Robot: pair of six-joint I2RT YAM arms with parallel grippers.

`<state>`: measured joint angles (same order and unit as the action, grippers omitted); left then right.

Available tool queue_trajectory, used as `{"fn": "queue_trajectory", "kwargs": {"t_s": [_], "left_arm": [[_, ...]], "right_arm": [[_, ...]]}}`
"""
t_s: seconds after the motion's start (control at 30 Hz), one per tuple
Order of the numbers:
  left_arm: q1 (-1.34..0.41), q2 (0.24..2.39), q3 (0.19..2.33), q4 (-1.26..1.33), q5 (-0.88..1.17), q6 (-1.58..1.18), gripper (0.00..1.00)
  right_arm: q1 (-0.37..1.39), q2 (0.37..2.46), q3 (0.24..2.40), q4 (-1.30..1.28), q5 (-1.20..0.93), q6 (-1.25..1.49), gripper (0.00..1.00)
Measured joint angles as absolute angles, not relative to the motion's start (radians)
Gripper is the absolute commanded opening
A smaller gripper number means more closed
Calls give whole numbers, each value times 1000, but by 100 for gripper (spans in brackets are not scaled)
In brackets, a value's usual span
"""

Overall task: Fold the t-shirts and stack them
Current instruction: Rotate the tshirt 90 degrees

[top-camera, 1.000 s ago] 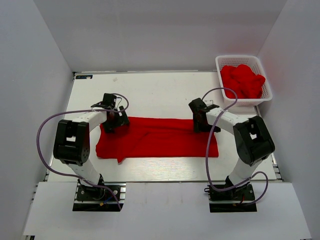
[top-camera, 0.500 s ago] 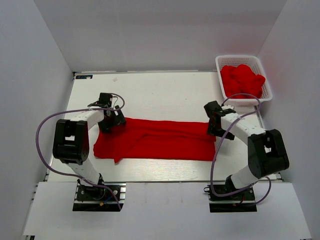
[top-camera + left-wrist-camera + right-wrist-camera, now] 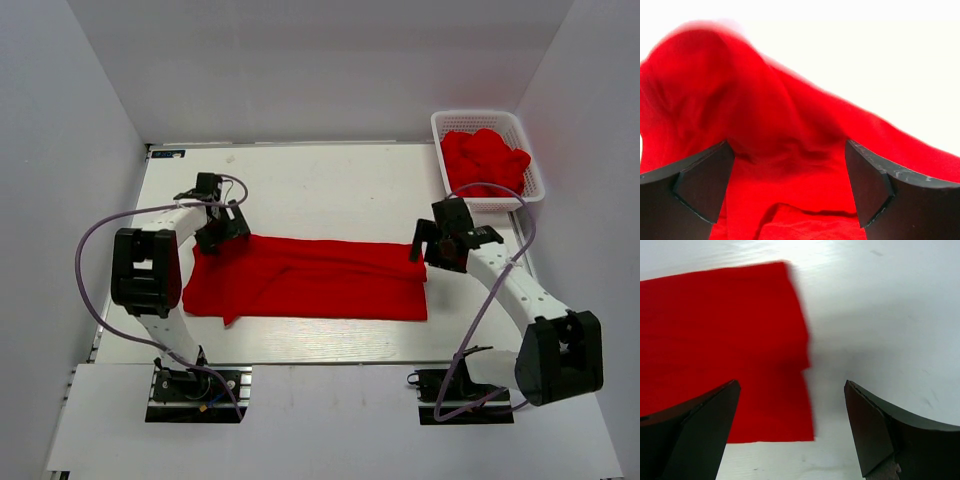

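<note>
"Two grippers and one shirt (image 3: 310, 282) out. Where does it lie?"

"Flat on the table (image 3: 330, 180), in the middle of the frame. It makes a long red band from left to right. More shirts (image 3: 485, 160) sit bunched in the basket (image 3: 437, 122) at the upper right."

"What is the left gripper (image 3: 222, 232) doing?"

"It hangs over the shirt's upper left corner. Its jaws are wide apart. In its own view red cloth humps up between them, but they do not pinch it."

"And the right gripper (image 3: 425, 250)?"

"It is at the shirt's upper right corner, at the middle right of the frame. Its jaws are wide apart too. In its view the cloth's right edge runs below the gap, with bare table on the right side. It holds nothing."

"So which step is this?"

"I think the long fold is made, since the shirt looks narrow and in layers. The left end is a bit lumpy. No neat pile is on the table yet."

"What comes next?"

"My guess is to fold the shirt short. Each gripper needs to go down to an end, close on all the layers at a corner, and lift. Then one end goes over the other. The edges should meet, or the fold comes out crooked. The lumpy left end may want a tug flat first."
</note>
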<state>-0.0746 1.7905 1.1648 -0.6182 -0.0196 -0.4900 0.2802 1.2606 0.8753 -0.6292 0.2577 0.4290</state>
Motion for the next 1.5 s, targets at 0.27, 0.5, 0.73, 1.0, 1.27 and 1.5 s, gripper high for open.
{"fn": "queue_trajectory", "kwargs": {"t_s": [0.27,0.5,0.73,1.0,1.27,1.5], "left_arm": [[-82,1779,1307,-641,-6,-468,100],[-91,1709,1131,-587,107,-465,100],[-95,1750,1083,-598,141,-478,100],[-109,2136,1615,-656,152,-471,100],[-180,2777,2477,-283,447,-566,100],[-295,2888,2505,84,466,-701,100]], "right_arm": [[311,1321,876,-406,-146,278,90],[355,1468,875,-303,-292,254,90],[360,1538,865,-254,-326,255,90],[393,1558,800,-224,-367,182,90],[629,1625,844,-190,-507,17,90],[853,1839,1058,-156,-654,-46,90]]}}
